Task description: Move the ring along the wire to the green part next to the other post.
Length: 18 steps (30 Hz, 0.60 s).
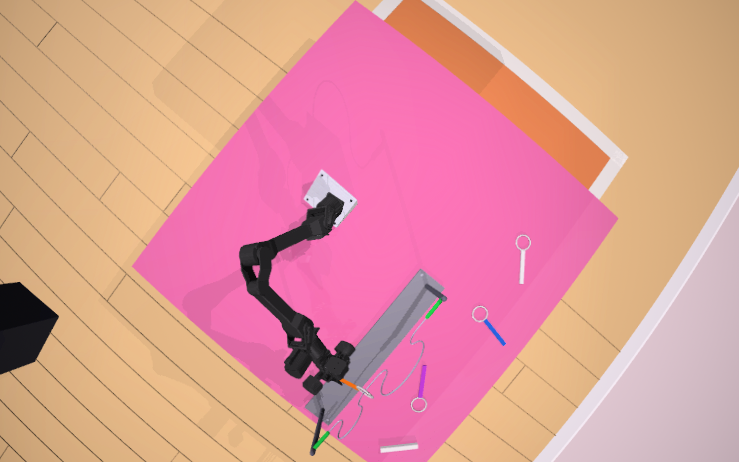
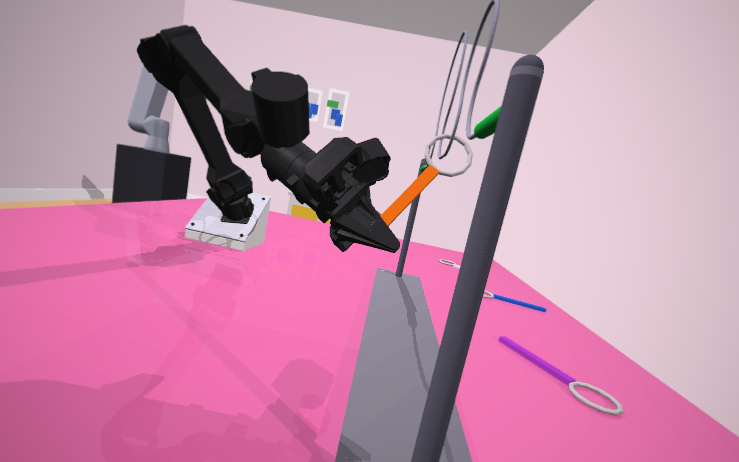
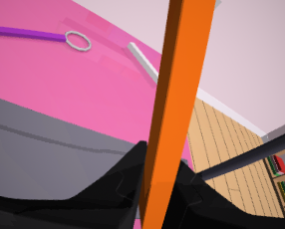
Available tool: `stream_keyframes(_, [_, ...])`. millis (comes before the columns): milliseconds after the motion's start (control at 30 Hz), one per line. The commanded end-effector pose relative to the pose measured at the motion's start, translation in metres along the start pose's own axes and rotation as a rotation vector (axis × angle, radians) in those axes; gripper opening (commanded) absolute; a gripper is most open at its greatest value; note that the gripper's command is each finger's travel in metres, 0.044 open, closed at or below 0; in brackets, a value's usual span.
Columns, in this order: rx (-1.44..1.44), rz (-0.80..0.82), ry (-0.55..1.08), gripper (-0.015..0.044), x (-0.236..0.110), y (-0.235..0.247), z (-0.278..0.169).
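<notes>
My gripper [image 1: 338, 377] [image 2: 390, 236] [image 3: 149, 148] is shut on the orange handle [image 1: 349, 383] [image 2: 410, 195] [image 3: 176, 85], left of the wire in the exterior view. The handle slants up to its pale ring [image 2: 448, 173], seen nearly edge-on in the top view. The thin grey wire [image 1: 386, 394] shows through the ring in the exterior view; whether they touch I cannot tell. The ring is on the winding stretch, nearer the lower-left post [image 1: 317, 430] [image 2: 481, 229] [image 3: 249, 156] and its green part [image 1: 321, 440] [image 2: 486, 122]. The other green part [image 1: 433, 308] is beside the far post [image 1: 435, 292] [image 2: 409, 229].
The grey base [image 1: 383, 335] [image 2: 380, 344] lies under the gripper. Beyond the wire lie a purple-handled ring [image 1: 422, 381] [image 2: 535, 358] [image 3: 30, 33], a blue-handled ring [image 1: 494, 332] [image 2: 518, 303], a white-handled ring [image 1: 521, 266] and a white bar [image 1: 399, 447] [image 3: 142, 61].
</notes>
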<state>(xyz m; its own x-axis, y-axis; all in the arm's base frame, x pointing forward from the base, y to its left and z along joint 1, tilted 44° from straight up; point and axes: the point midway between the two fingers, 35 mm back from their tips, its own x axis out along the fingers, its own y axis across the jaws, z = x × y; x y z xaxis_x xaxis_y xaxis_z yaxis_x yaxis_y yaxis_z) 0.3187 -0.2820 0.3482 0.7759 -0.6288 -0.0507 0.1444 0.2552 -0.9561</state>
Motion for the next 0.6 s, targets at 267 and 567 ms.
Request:
stream_keyframes(267, [0.204, 0.108, 0.022, -0.015, -0.01, 0.034, 0.006])
stream_keyframes(567, [0.32, 0.175, 0.036, -0.015, -0.017, 0.057, 0.013])
